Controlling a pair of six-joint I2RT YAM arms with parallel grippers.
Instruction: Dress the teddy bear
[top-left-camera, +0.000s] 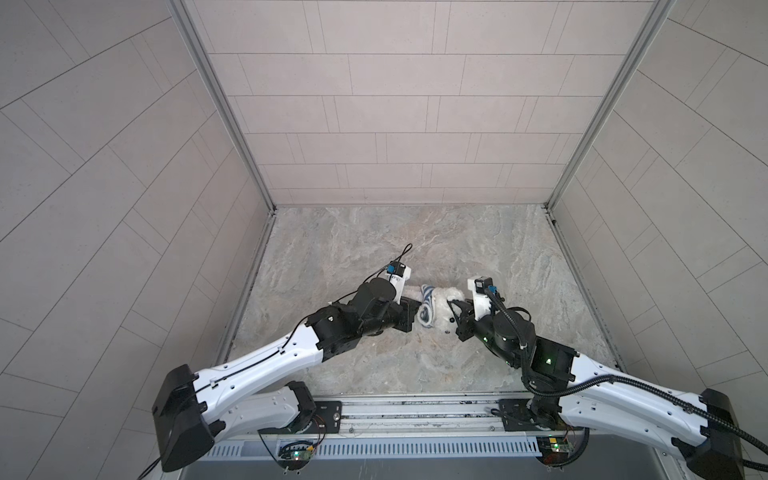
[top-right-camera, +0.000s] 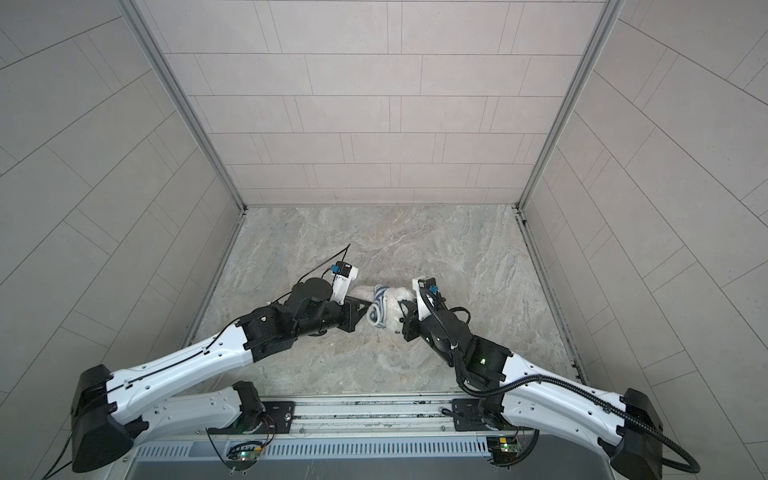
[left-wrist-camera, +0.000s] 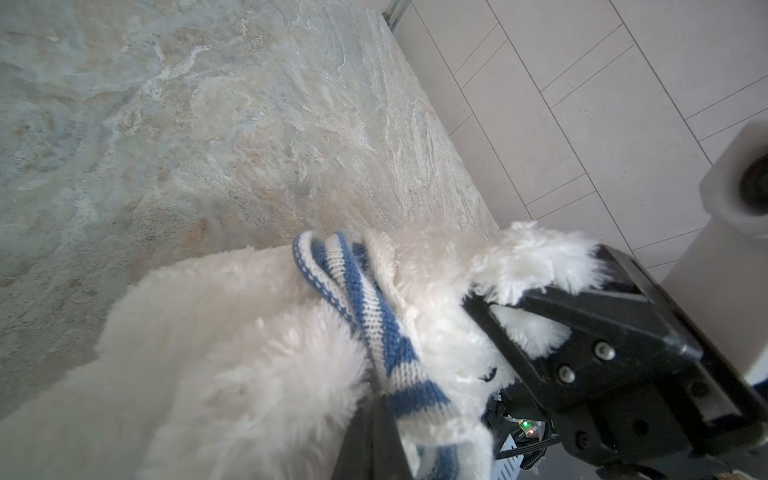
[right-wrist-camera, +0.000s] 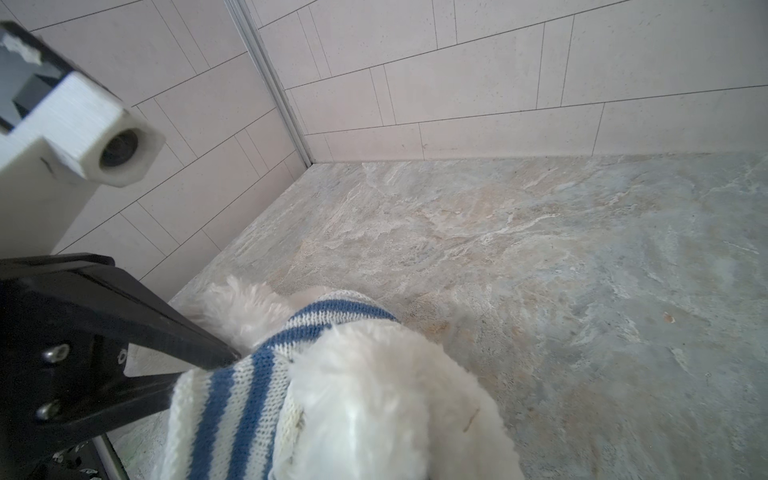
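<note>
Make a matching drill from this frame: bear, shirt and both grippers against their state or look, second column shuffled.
Things:
1. teddy bear
2. striped shirt
3. left gripper
4. right gripper

States:
A. shut on the bear's white fur
B. blue and white knit, bunched round the bear
C. shut on the knit fabric
D. fluffy white, between the two grippers

Pairs: 1-D, 2-B, 3-C, 4-A

teddy bear on stone table, striped shirt bunched around it
</note>
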